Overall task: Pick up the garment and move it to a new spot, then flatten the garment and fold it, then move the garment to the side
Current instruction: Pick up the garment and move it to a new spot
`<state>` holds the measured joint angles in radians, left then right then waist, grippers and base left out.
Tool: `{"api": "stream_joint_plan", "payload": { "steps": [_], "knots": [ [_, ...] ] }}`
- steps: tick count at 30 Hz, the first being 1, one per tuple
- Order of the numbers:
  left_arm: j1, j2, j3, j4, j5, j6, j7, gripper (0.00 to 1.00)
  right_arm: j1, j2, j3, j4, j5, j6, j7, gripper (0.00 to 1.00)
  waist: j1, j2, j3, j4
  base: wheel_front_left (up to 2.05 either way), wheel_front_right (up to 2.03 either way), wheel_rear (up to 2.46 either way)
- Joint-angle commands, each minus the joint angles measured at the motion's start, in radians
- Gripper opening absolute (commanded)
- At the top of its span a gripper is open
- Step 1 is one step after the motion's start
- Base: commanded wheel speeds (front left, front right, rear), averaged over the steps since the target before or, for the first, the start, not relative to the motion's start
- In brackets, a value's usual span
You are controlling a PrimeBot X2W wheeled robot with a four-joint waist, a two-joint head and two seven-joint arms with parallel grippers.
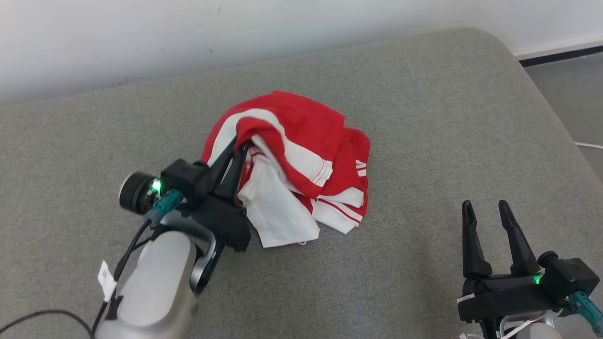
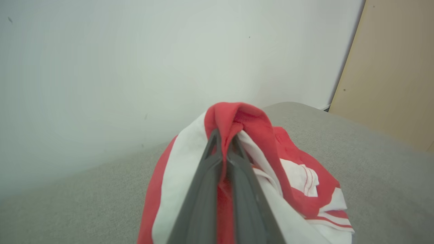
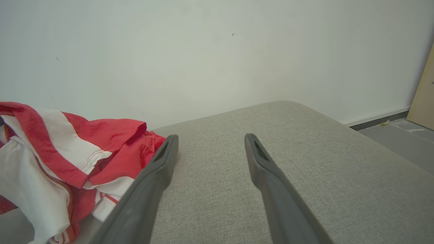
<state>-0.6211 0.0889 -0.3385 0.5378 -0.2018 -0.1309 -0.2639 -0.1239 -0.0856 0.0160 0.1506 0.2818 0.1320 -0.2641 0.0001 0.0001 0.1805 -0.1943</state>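
So, garment point(image 1: 301, 155): a red and white striped piece lay crumpled in a heap near the middle of the grey surface point(image 1: 424, 117), with one red fold raised above the rest.
Left gripper point(image 1: 240, 142): clenched on that raised red fold at the heap's left side, the two dark fingers pressed together with cloth between them.
Left wrist view: the fold of the garment point(image 2: 257, 125) draped over the tips of the left gripper point(image 2: 224, 135), with white and red cloth spilling down either side.
Right gripper point(image 1: 485, 205): released, with its fingers spread and nothing between them, low at the right and well apart from the garment.
Right wrist view: the right gripper point(image 3: 211, 137) pointed across bare surface, and the garment point(image 3: 101, 135) lay off to its left.
Surface detail: woven grey cover with a rounded far right corner.
Wall point(image 1: 141, 28): pale, running behind the far edge.
Floor point(image 1: 574, 94): grey, beyond the right corner.
Wrist lights: a green light glowed on each gripper's housing.
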Motion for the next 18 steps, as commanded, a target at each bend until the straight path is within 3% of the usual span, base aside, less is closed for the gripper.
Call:
{"api": "stream_joint_plan", "payload": {
  "steps": [1,18],
  "knots": [
    [-0.034,0.004,-0.009,-0.008,-0.011,0.002,-0.001,0.0,-0.001,0.003,0.002,0.004,0.001,-0.003,-0.001,1.0,-0.0001,-0.0001,-0.013,-0.002,0.0,0.0,0.0],
    [-0.588,0.086,-0.251,0.006,-0.165,0.002,0.068,0.0,0.015,0.019,-0.007,0.016,0.012,-0.003,-0.001,1.0,-0.0001,-0.0001,-0.032,-0.07,0.0,0.0,0.0]
  ]
}}
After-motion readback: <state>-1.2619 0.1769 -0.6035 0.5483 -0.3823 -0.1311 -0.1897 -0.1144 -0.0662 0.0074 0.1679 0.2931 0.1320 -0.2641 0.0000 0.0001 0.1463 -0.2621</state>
